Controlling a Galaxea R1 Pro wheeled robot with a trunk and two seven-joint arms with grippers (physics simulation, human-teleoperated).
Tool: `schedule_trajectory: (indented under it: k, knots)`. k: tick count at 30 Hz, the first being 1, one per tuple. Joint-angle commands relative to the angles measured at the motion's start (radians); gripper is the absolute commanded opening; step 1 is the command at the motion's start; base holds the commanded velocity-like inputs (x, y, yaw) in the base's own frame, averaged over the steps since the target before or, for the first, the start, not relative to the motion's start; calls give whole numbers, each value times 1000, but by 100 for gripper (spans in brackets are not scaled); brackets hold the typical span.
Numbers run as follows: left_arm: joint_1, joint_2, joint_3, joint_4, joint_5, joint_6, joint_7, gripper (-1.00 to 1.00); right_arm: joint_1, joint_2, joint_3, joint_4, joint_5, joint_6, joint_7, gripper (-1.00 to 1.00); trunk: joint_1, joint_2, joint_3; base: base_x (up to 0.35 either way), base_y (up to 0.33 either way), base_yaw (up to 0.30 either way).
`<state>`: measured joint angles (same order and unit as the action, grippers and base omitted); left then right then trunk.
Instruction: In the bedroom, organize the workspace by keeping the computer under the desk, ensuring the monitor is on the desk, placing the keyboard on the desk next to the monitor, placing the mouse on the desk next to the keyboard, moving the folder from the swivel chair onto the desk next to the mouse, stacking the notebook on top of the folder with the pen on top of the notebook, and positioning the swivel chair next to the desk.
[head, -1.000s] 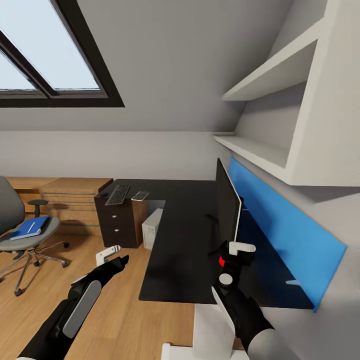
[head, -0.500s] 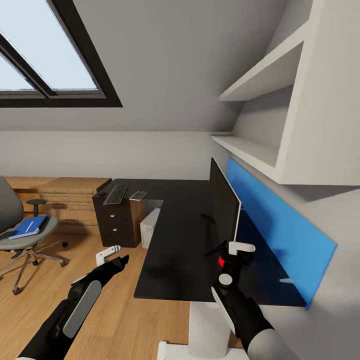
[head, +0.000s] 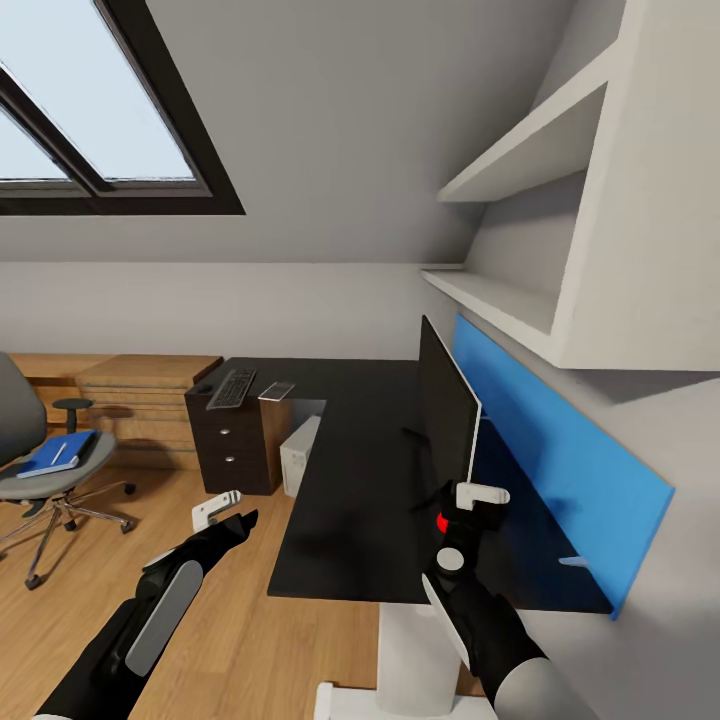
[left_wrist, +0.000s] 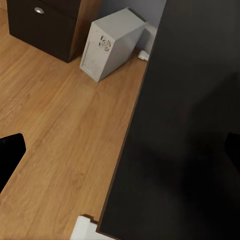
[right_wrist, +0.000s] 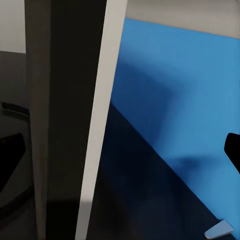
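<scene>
The black desk (head: 350, 480) carries the monitor (head: 447, 405), seen edge-on. My right gripper (head: 470, 497) is open at the monitor's near edge, and that white edge (right_wrist: 100, 125) stands between its fingers. At the desk's far end lie the keyboard (head: 232, 388), the small grey notebook (head: 277, 390) and a dark mouse (head: 205, 386). The computer (head: 301, 455) stands on the floor under the desk, also seen as a white tower (left_wrist: 107, 42). The swivel chair (head: 30, 480) at the left holds the blue folder (head: 55, 455). My left gripper (head: 228, 510) hangs open over the floor.
A blue panel (head: 560, 460) runs along the wall behind the desk, under white shelves (head: 500, 300). Dark drawers (head: 232, 445) stand beneath the far end, with a light wood cabinet (head: 150, 390) beside them. Wooden floor (head: 240, 620) lies between chair and desk.
The whole view shifted slightly a second ago as the camera moved. Since half a second ago nothing has visibly moved, and both arms hold the same pose.
</scene>
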<state>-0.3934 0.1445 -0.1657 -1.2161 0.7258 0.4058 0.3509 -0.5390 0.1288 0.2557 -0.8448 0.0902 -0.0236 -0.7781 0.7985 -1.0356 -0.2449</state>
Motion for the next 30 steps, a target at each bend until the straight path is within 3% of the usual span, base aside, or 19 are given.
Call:
schedule_trajectory:
  k: [1,30]
  knots:
    - [-1,1,-3,-2,10,1,10,100,-1,0,1,1,2,-2,-4,100,0,-1,-1,0,0,0]
    - [-1,2,-3,-1,10,1,10,100,-1,0,2,1,2,-2,-4,100,0,-1,-1,-9,-18,0]
